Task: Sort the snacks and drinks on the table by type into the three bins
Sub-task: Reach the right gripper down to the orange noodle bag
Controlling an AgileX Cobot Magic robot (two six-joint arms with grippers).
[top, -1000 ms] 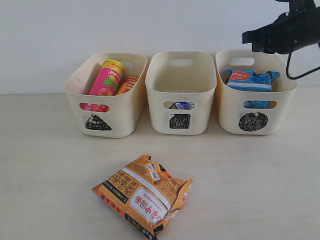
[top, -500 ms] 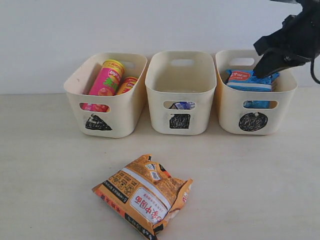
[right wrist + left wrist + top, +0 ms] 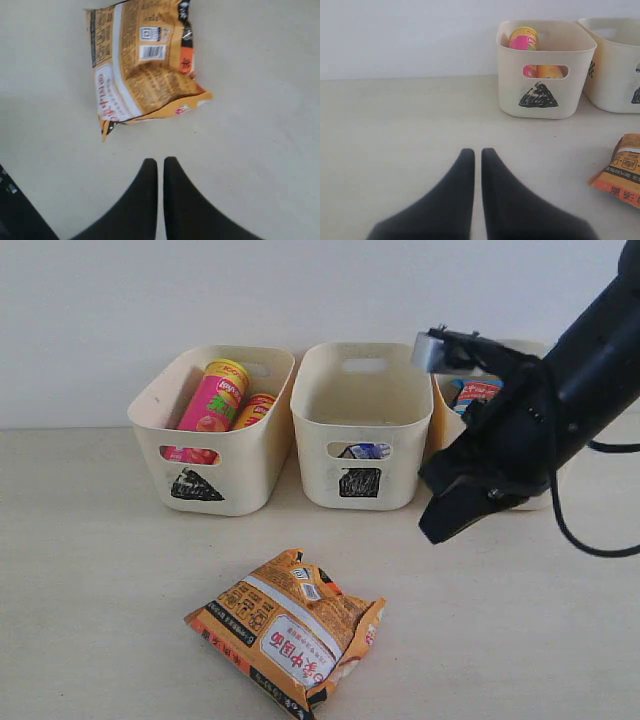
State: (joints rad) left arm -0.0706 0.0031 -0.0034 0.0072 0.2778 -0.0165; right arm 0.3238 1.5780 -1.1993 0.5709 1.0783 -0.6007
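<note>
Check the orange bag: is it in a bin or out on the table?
Out. The orange bag lies flat on the table, in front of the square-marked bin.

Bare table (image 3: 100, 620) all round orange bag (image 3: 287, 632); bins (image 3: 312, 465) in row behind.

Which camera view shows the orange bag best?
The exterior view: the orange bag is seen almost whole and sharp, lying flat in front of the bins. The right wrist view shows it closer, from above, but the frame cuts off one end. The left wrist view catches only one corner at the picture's edge.
</note>
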